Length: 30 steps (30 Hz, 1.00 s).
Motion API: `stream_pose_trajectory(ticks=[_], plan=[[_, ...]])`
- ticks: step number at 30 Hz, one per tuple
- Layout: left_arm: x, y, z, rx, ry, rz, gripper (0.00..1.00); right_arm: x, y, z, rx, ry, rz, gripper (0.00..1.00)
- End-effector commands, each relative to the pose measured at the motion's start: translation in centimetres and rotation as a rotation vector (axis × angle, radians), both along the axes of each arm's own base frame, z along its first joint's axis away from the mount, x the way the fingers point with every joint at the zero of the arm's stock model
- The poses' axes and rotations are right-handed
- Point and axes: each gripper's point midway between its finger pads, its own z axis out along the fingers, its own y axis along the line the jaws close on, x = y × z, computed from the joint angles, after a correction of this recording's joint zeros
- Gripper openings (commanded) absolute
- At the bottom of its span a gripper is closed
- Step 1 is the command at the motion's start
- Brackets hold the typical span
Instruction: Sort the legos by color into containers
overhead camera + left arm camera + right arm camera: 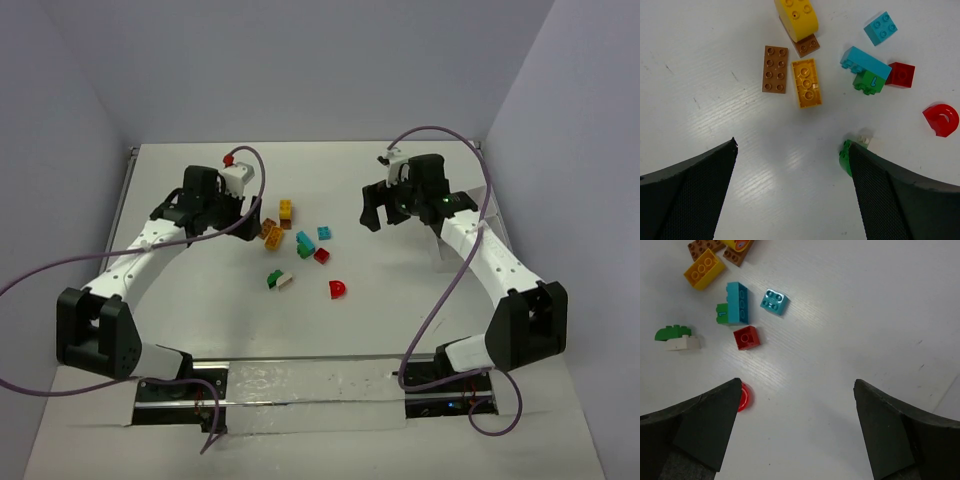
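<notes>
The legos lie loose mid-table: a yellow brick [286,208], an orange brick [274,237] by a brown plate [775,69], two teal bricks [304,240] [325,232], a red brick [321,255], a green piece [273,279] touching a white one [287,281], and a red half-round [338,289]. My left gripper [246,226] [792,145] is open and empty, above the table just left of the pile. My right gripper [383,218] [797,384] is open and empty, to the right of the pile. The white tray [438,252] is mostly hidden under the right arm.
In the left wrist view the green piece [845,156] sits against my right finger's tip [875,175]. In the right wrist view the red half-round [745,396] peeks out beside my left finger [705,420]. Grey walls close the table's back and sides.
</notes>
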Motion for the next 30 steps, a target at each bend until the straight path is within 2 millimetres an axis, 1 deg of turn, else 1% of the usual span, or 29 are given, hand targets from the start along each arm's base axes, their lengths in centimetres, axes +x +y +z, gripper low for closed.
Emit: stream_pose_trajectory(ticks=[1,2,5,6,7,10,12,14,16,17,18,20,22,23,24,27,30], plan=[[0.1,-0.2,3.7,-0.035,-0.121,0.002,0.99,-0.6,0.3,1.1,-0.029,-0.043,0.024,1.0],[0.1,-0.1,3.9,-0.035,-0.122,0.003,0.99,-0.7,0.4,1.0,-0.039,-0.04,0.029,1.0],[0.4,0.1,5.5,-0.046,-0.157,0.032,0.99,-1.0,1.1,0.9,-0.066,-0.031,0.05,1.0],[0.7,0.1,6.6,-0.062,-0.176,0.048,0.99,-1.1,1.4,0.6,-0.074,-0.022,0.051,1.0],[0.9,0.1,7.2,-0.072,-0.187,0.058,0.99,-1.2,1.6,0.4,-0.078,-0.017,0.051,1.0],[1.3,0.2,8.7,-0.117,-0.193,0.115,0.99,-1.9,2.7,-0.9,-0.103,0.023,0.081,1.0],[1.6,0.4,9.5,-0.128,-0.194,0.131,0.99,-2.3,3.5,-2.2,-0.14,0.056,0.106,1.0],[2.0,0.7,9.5,-0.131,-0.18,0.143,0.99,-2.7,4.3,-3.5,-0.191,0.09,0.13,1.0],[2.1,0.9,9.6,-0.132,-0.175,0.145,0.99,-2.9,5.0,-4.3,-0.228,0.114,0.148,1.0],[2.1,1.1,9.4,-0.13,-0.17,0.15,0.99,-2.9,5.3,-5.1,-0.244,0.134,0.151,1.0],[2.1,1.1,9.4,-0.13,-0.169,0.148,0.99,-2.8,5.5,-5.0,-0.249,0.131,0.151,0.99],[2.0,1.4,9.4,-0.134,-0.175,0.154,0.99,-2.6,6.0,-6.2,-0.275,0.163,0.159,0.99],[1.8,1.6,9.3,-0.135,-0.173,0.152,0.99,-2.5,6.7,-6.3,-0.283,0.165,0.179,0.98],[1.8,1.7,9.1,-0.132,-0.17,0.15,0.99,-2.5,6.9,-6.9,-0.294,0.184,0.187,0.98],[1.8,1.7,9.1,-0.132,-0.17,0.15,0.99,-2.3,7.0,-6.6,-0.291,0.178,0.187,0.98],[1.9,1.9,9.1,-0.137,-0.17,0.147,0.99,-2.9,8.8,-7.5,-0.306,0.197,0.232,0.97],[2.1,2.0,8.9,-0.139,-0.161,0.147,0.99,-3.2,10.0,-8.3,-0.327,0.205,0.259,0.97]])
